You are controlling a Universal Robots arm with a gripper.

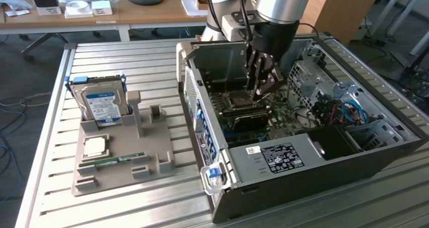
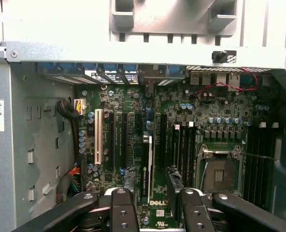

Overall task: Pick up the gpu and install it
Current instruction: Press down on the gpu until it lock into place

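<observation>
The gpu (image 2: 146, 166) stands edge-on in a motherboard slot inside the case (image 1: 288, 160) (by the worktop's edge at the exterior view's right). The jaws are open above it. If it is only half-seated, a brushing finger could tilt it loose.

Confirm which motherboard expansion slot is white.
The white slot at the end of the row, beside the grey case wall; the neighbouring slots are black.
</observation>
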